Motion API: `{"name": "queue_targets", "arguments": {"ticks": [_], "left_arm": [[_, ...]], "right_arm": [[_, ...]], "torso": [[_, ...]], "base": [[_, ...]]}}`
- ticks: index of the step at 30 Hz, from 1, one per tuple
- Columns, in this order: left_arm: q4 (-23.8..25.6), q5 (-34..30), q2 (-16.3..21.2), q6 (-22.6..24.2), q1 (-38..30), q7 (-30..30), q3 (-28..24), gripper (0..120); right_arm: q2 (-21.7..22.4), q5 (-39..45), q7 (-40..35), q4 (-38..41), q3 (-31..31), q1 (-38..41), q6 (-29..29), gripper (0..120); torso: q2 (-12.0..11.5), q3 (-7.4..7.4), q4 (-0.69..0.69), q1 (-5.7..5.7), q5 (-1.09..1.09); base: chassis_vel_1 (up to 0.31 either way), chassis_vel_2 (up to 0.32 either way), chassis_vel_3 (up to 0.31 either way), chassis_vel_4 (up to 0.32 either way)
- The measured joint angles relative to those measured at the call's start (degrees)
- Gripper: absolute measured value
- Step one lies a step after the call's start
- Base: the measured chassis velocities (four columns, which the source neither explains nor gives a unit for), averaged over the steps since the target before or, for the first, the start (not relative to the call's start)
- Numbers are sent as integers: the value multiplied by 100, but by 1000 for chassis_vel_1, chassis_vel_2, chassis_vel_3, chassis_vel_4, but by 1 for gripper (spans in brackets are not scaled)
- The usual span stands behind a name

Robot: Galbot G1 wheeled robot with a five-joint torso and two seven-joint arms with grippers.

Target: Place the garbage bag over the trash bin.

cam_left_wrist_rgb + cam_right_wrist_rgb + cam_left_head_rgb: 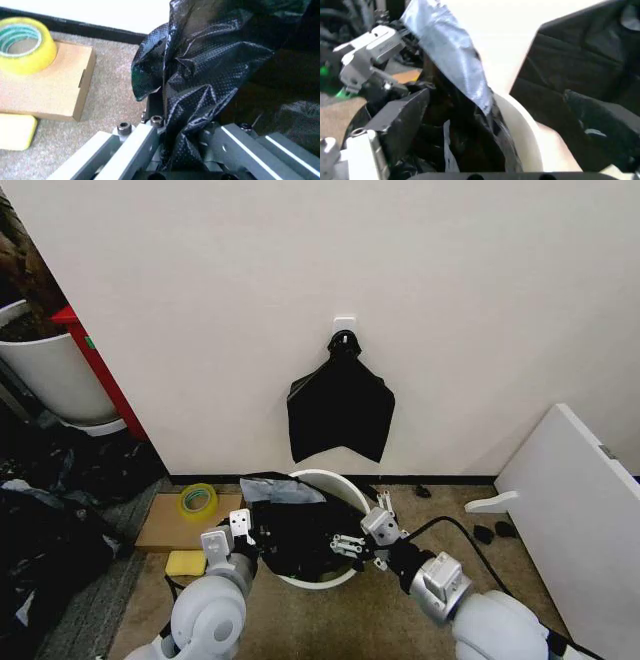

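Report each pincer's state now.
Left pincer: shut on the garbage bag.
Right pincer: at the bag over the trash bin; open, holding nothing.

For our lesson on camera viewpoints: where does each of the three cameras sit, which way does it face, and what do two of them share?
Head view: high, facing forward and down at the trash bin by the wall; both arms show.
Left wrist view: on the left arm, looking along the left gripper, shut on the garbage bag.
Right wrist view: on the right arm, looking across the bin; right gripper open above the bag.
Shared: head and left wrist views both show the yellow tape roll.
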State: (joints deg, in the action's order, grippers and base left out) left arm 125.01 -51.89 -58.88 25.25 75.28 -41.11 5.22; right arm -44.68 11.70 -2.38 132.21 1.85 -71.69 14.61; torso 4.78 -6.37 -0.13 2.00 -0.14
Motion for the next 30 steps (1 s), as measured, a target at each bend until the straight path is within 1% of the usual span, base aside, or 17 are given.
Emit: {"name": "queue_targets", "arguments": {"ticks": [1, 4, 6, 7, 8, 9, 11, 12, 13, 15, 16, 20, 21, 25, 27, 28, 30], "left_arm": [[8, 45, 19, 9, 3, 38, -18, 3], [25, 215, 65, 31, 26, 157, -79, 3], [26, 249, 70, 32, 31, 179, -88, 3], [26, 355, 74, 34, 51, 241, -114, 3], [29, 399, 73, 35, 62, 267, -124, 3], [29, 399, 73, 35, 62, 267, -124, 3], [50, 408, 73, 49, 70, 299, -126, 3], [50, 408, 73, 49, 70, 299, -126, 3], [58, 405, 91, 53, 68, 324, -124, 3], [76, 385, 186, 57, 41, 371, -112, 3], [76, 385, 186, 57, 41, 371, -112, 3], [83, 396, 247, 60, 34, 405, -114, 3], [83, 396, 247, 60, 34, 405, -114, 3], [61, 456, 229, 59, 85, 444, -117, 3], [57, 468, 230, 57, 92, 452, -118, 3], [41, 533, 246, 46, 131, 496, -118, 3], [43, 551, 263, 40, 164, 564, -102, 3]], "right_arm": [[13, -51, 48, -62, 74, 84, -24, 98], [-32, -71, 122, -234, 374, 413, -51, 86], [-50, -66, 130, -258, 417, 472, -50, 85], [-118, 14, 147, -346, 573, 672, -30, 75], [-153, 66, 151, -393, 669, 786, -21, 72], [-153, 66, 151, -393, 669, 786, -21, 72], [-213, 143, 143, -463, 823, 952, -9, 62], [-213, 143, 143, -463, 823, 952, -9, 62], [-250, 167, 128, -499, 902, 1029, -3, 59], [-356, 200, 57, -582, 1079, 1193, 20, 45], [-356, 200, 57, -582, 1079, 1193, 20, 45], [-443, 245, -42, -612, 1152, 1235, -8, 28], [-443, 245, -42, -612, 1152, 1235, -8, 28], [-415, 355, -122, -596, 1112, 1184, -58, 10], [-410, 369, -128, -593, 1102, 1177, -59, 8], [-375, 476, -193, -560, 999, 1121, -26, 1], [-356, 559, -269, -540, 921, 1083, 50, 0]], "torso": [[0, 0, 0, 0, -1], [0, 0, 0, 0, 0], [0, 0, 0, 0, 0], [0, 0, 0, 0, 0], [0, 0, 0, 0, 0], [0, 0, 0, 0, 0], [0, 0, 0, 0, -1], [0, 0, 0, 0, -1], [0, 0, 0, 0, -1], [0, 0, 0, 0, -1], [0, 0, 0, 0, -1], [0, 0, 0, 0, -1], [0, 0, 0, 0, -1], [0, 1, 0, 0, -1], [0, 1, 0, 0, 0], [0, 0, 0, 0, 0], [0, 1, 0, 0, 0]], "base": [[0, 0, 0, 0], [0, 0, 0, 0], [0, 0, 0, 0], [0, 0, 0, 0], [0, 0, 0, 0], [0, 0, 0, 0], [0, 0, 0, 0], [0, 0, 0, 0], [0, 0, 0, 0], [0, 0, 0, 0], [0, 0, 0, 0], [0, 0, 0, 0], [0, 0, 0, 0], [0, 0, 0, 0], [0, 0, 0, 0], [0, 0, 0, 0], [0, 0, 0, 0]]}}
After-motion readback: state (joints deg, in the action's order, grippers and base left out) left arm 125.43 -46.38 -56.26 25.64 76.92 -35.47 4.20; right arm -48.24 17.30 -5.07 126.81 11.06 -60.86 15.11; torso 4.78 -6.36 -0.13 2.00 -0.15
